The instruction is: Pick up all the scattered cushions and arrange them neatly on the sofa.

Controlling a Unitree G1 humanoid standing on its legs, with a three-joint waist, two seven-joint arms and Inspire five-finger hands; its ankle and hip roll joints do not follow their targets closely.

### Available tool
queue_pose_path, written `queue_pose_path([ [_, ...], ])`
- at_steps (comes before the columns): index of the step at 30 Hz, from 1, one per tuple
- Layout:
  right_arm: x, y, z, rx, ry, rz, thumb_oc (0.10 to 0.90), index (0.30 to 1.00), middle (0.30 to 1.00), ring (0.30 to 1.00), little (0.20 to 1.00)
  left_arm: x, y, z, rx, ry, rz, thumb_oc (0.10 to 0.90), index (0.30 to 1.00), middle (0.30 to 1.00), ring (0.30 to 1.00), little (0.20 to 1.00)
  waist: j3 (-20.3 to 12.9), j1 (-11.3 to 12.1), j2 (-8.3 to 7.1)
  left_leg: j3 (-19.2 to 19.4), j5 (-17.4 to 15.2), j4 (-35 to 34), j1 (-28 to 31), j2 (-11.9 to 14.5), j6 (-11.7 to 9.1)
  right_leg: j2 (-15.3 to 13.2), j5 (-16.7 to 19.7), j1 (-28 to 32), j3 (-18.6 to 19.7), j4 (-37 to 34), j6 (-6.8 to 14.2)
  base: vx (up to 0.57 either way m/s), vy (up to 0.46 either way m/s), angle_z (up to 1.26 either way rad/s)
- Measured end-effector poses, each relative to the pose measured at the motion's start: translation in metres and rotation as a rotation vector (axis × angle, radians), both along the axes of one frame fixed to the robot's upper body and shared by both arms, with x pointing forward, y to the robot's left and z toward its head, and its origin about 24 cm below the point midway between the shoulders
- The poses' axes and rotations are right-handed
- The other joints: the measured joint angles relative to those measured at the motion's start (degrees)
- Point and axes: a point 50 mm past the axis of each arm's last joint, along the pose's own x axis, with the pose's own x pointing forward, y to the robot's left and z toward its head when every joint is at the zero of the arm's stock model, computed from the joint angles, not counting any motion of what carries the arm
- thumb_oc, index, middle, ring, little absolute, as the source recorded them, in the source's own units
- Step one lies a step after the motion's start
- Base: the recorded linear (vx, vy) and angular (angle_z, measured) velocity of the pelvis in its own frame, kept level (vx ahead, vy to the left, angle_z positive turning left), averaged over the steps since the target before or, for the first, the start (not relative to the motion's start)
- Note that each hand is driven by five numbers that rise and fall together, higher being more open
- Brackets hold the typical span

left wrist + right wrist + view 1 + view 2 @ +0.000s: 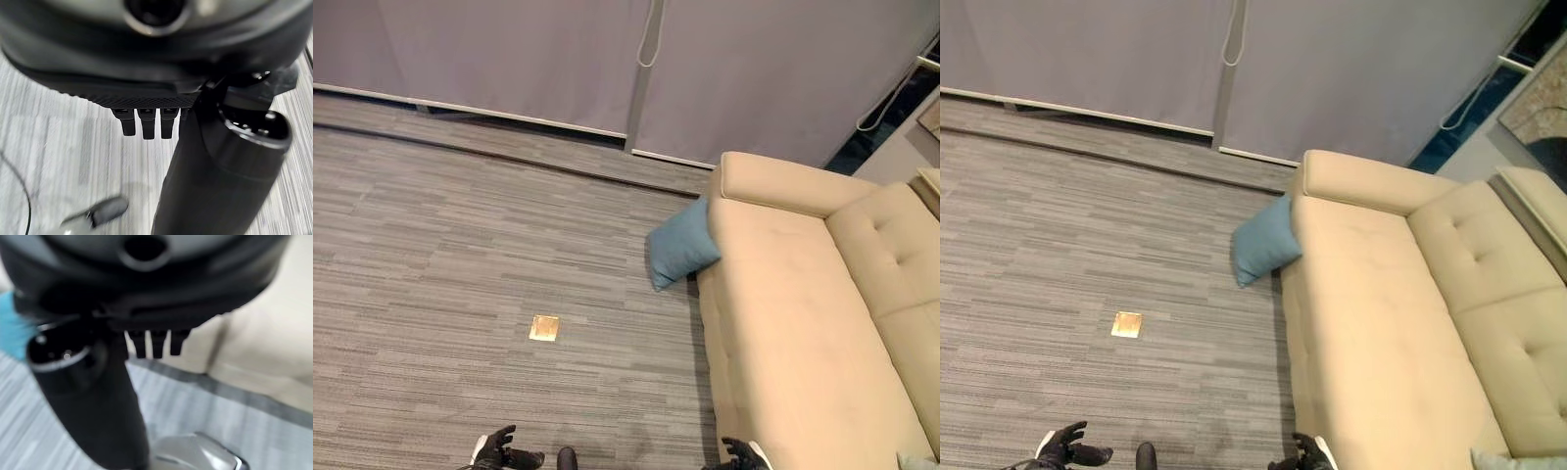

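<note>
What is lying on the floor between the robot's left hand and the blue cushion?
In the left eye view, a small brass floor plate sits in the carpet between the left hand and the blue cushion; otherwise bare carpet.

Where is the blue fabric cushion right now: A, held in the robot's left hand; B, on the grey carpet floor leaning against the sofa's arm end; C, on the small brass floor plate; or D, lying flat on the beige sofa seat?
B: the blue fabric cushion stands on the grey carpet floor, propped against the arm end of the beige sofa, apart from the small brass floor plate and both hands.
</note>
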Motion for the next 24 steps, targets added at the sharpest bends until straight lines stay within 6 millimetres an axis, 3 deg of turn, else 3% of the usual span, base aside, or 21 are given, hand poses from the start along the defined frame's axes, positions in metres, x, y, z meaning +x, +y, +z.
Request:
queue_pose_path([
  [1, 0.007, 0.001, 0.002, 0.002, -0.021, 0.005, 0.8, 0.9, 0.9, 0.9, 0.9, -0.003, 0.0, -0.001, 0.001, 0.012, 0.004, 0.8, 0.9, 0.9, 0.9, 0.9, 0.7, -0.2, 1.03, -0.2, -0.3, -0.7, 2.0, -0.1, 0.3, 1.3, -0.5, -1.0, -0.1, 0.5, -0.6, 0.23, 0.053, 0.2],
  [2, 0.013, 0.005, 0.005, 0.011, -0.046, 0.036, 0.8, 0.9, 0.9, 0.9, 0.9, -0.007, -0.001, -0.002, -0.002, 0.024, 0.0, 0.8, 0.9, 0.9, 0.9, 0.9, 1.6, -0.2, 2.6, 0.0, -0.9, -0.7, 4.8, -0.5, -1.2, 3.6, -0.2, -2.0, -0.9, -2.0, -1.1, 0.31, 0.061, 0.29],
  [3, 0.014, 0.007, 0.005, 0.016, -0.051, 0.046, 0.8, 0.9, 0.9, 0.9, 0.9, -0.005, -0.001, -0.002, -0.002, 0.014, -0.001, 0.8, 0.9, 0.9, 0.9, 0.9, 1.8, 0.1, 3.16, -0.2, -1.9, -0.7, 5.6, -0.6, -1.6, 5.0, 0.1, -2.6, -2.0, -5.7, -1.7, 0.33, 0.044, 0.33],
  [6, 0.019, 0.01, 0.007, 0.025, -0.069, 0.056, 0.8, 0.9, 0.9, 0.9, 0.9, -0.005, 0.001, -0.001, 0.004, 0.01, 0.002, 0.8, 0.9, 0.9, 0.9, 0.9, 2.2, 0.2, 3.09, -1.6, -3.9, -0.7, 6.4, -1.4, -2.7, 8.3, 2.9, -5.2, -1.9, -17.4, -3.2, 0.22, 0.016, 0.17],
  [8, 0.021, 0.01, 0.008, 0.027, -0.077, 0.054, 0.8, 0.9, 0.9, 0.9, 0.9, -0.007, 0.003, -0.001, 0.007, 0.018, 0.008, 0.8, 0.9, 0.9, 0.9, 0.9, 2.5, -0.2, 2.35, -1.7, -4.0, -0.7, 7.3, -1.9, -2.3, 9.3, 7.0, -5.0, -2.0, -23.6, -3.2, 0.24, -0.002, 0.33],
  [9, 0.019, 0.007, 0.007, 0.028, -0.071, 0.025, 0.8, 0.9, 0.9, 0.9, 0.9, -0.01, 0.002, -0.002, 0.001, 0.026, 0.006, 0.8, 0.9, 0.9, 0.9, 0.9, 2.8, -1.1, 1.55, -3.0, -5.4, -0.7, 9.0, -2.4, -2.6, 9.3, 11.0, -4.6, -2.1, -28.0, -4.0, 0.35, -0.004, 0.42],
  [10, 0.017, 0.006, 0.006, 0.027, -0.066, 0.019, 0.8, 0.9, 0.9, 0.9, 0.9, -0.012, 0.001, -0.003, -0.001, 0.034, 0.01, 0.8, 0.9, 0.9, 0.9, 0.9, 2.9, -1.4, 1.7, -3.9, -6.6, -0.7, 9.9, -2.3, -2.8, 9.4, 12.7, -4.5, -2.5, -29.2, -4.2, 0.44, -0.013, 0.45],
  [11, 0.012, 0.005, 0.004, 0.023, -0.048, 0.011, 0.8, 0.9, 0.9, 0.9, 0.9, -0.016, 0.0, -0.005, -0.005, 0.05, 0.014, 0.8, 0.9, 0.9, 0.9, 0.9, 2.5, -1.7, 1.12, -5.0, -7.6, -0.7, 11.2, -2.0, -3.6, 9.3, 16.3, -2.6, -3.8, -30.4, -5.1, 0.28, -0.015, 0.36],
  [12, 0.006, 0.003, 0.002, 0.019, -0.028, 0.002, 0.8, 0.9, 0.9, 0.9, 0.9, -0.018, -0.002, -0.006, -0.01, 0.057, 0.009, 0.8, 0.9, 0.9, 0.9, 0.9, 2.5, -2.2, 1.33, -6.2, -8.1, -0.6, 12.5, -1.2, -4.5, 10.3, 18.8, -0.6, -3.6, -31.3, -7.6, 0.29, -0.039, 0.47],
  [13, 0.001, 0.0, 0.0, 0.01, -0.004, -0.008, 0.8, 0.9, 0.9, 0.9, 0.9, -0.02, -0.005, -0.007, -0.019, 0.063, 0.006, 0.8, 0.9, 0.9, 0.9, 0.9, 2.5, -2.4, 2.06, -7.2, -8.6, -0.3, 13.6, 0.1, -5.2, 11.4, 18.2, 1.2, -3.8, -32.0, -9.5, 0.3, -0.067, 0.42],
  [15, -0.005, -0.006, -0.001, -0.001, 0.014, -0.031, 0.8, 0.9, 0.9, 0.9, 0.9, -0.02, -0.011, -0.009, -0.033, 0.063, 0.005, 0.8, 0.9, 0.9, 0.9, 0.9, 2.4, -2.6, 2.49, -8.0, -9.0, 2.4, 13.5, 1.5, -7.1, 12.2, 17.5, 4.2, -5.0, -34.4, -10.7, 0.27, -0.097, 0.34],
  [18, -0.012, -0.014, -0.001, -0.019, 0.03, -0.037, 0.8, 0.9, 0.9, 0.9, 0.9, -0.021, -0.017, -0.011, -0.047, 0.069, -0.004, 0.8, 0.9, 0.9, 0.9, 0.9, 2.2, -2.7, 2.23, -8.0, -10.0, 11.1, 11.4, 1.8, -10.0, 12.4, 17.2, 9.1, -5.5, -38.8, -11.0, 0.1, -0.058, 0.18],
  [19, -0.017, -0.016, -0.002, -0.024, 0.042, -0.041, 0.8, 0.9, 0.9, 0.9, 0.9, -0.023, -0.019, -0.012, -0.05, 0.073, -0.005, 0.8, 0.9, 0.9, 0.9, 0.9, 1.8, -2.7, 1.73, -7.6, -10.8, 17.4, 8.9, 1.6, -12.0, 12.3, 17.8, 10.5, -5.2, -39.9, -13.4, 0.13, -0.133, -0.1],
  [20, -0.018, -0.017, -0.002, -0.029, 0.044, -0.035, 0.8, 0.9, 0.9, 0.9, 0.9, -0.024, -0.021, -0.013, -0.058, 0.072, 0.006, 0.8, 0.9, 0.9, 0.9, 0.9, 1.5, -2.6, 1.44, -7.5, -11.9, 29.1, 3.7, 2.0, -13.5, 11.9, 17.3, 11.5, -5.2, -40.0, -14.6, 0.16, -0.121, -0.02],
  [21, -0.011, -0.019, 0.0, -0.03, 0.022, -0.034, 0.8, 0.9, 0.9, 0.9, 0.9, -0.021, -0.022, -0.013, -0.063, 0.062, 0.01, 0.8, 0.9, 0.9, 0.9, 0.9, 1.6, -2.8, 1.29, -8.2, -10.1, 34.9, 0.1, 2.4, -15.6, 12.1, 16.0, 11.6, -4.8, -40.0, -15.8, 0.21, -0.127, -0.11],
  [22, -0.01, -0.02, 0.0, -0.038, 0.039, -0.035, 0.8, 0.9, 0.9, 0.9, 0.9, -0.008, -0.023, -0.01, -0.06, 0.026, 0.003, 0.8, 0.9, 0.9, 0.9, 0.9, 2.5, -1.5, 0.57, -6.7, -11.3, 44.3, -5.9, 3.6, -14.2, 12.0, 15.3, 12.1, -3.6, -40.0, -16.7, 0.18, -0.035, -0.17],
  [23, -0.013, -0.019, -0.002, -0.039, 0.054, -0.038, 0.8, 0.9, 0.9, 0.9, 0.9, -0.005, -0.021, -0.008, -0.059, 0.015, 0.007, 0.8, 0.9, 0.9, 0.9, 0.9, 2.6, -0.8, -0.13, -6.1, -12.1, 42.2, -6.9, 3.7, -12.8, 11.8, 15.8, 12.2, -3.4, -40.0, -16.2, 0.21, -0.013, -0.33],
  [24, -0.011, -0.02, -0.001, -0.039, 0.049, -0.039, 0.8, 0.9, 0.9, 0.9, 0.9, -0.004, -0.021, -0.008, -0.062, 0.003, 0.022, 0.8, 0.9, 0.9, 0.9, 0.9, 2.8, -0.7, -0.33, -6.4, -12.0, 39.6, -8.1, 4.0, -12.9, 11.9, 15.5, 12.6, -3.5, -40.0, -16.5, 0.23, 0.015, -0.2],
])
